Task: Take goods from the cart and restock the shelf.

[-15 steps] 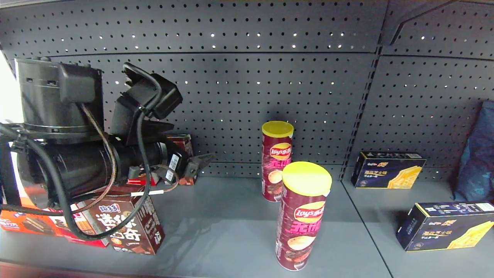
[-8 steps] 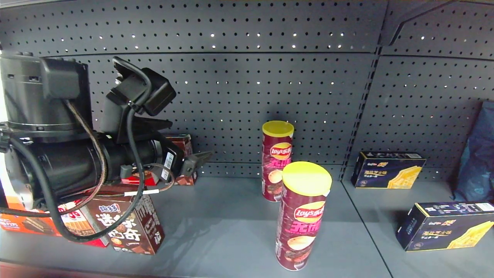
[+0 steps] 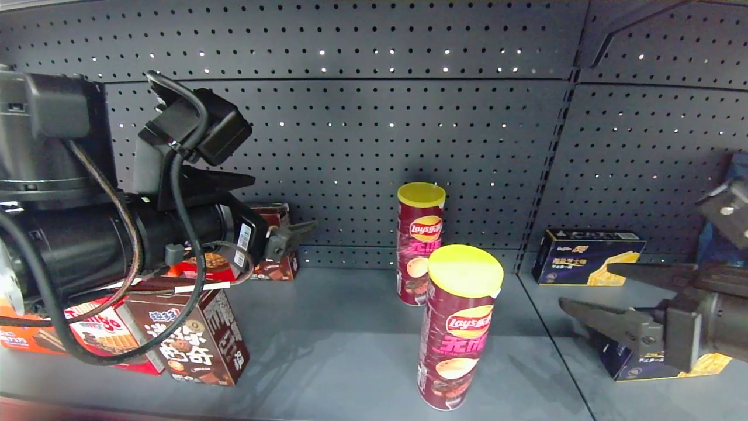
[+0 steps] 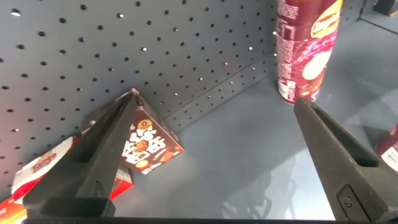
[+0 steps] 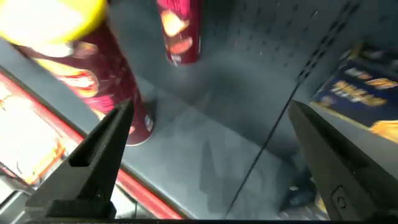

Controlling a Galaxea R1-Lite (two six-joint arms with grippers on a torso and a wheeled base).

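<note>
Two maroon chip cans with yellow lids stand mid-shelf, the front can near the shelf edge and the back can by the pegboard. My left gripper hangs open and empty over the left of the shelf, just in front of a small brown cookie box at the back. In the left wrist view the left gripper frames that brown box, with the back can farther off. My right gripper is open and empty at the right, in front of a dark blue box.
A larger brown cookie box and a red box sit front left under my left arm. Another dark blue box and a blue bag stand at the right. A perforated back wall closes the shelf; bare shelf floor lies between boxes and cans.
My left gripper has hardly moved, still open. My right gripper has come into the head view from the right edge, open.
</note>
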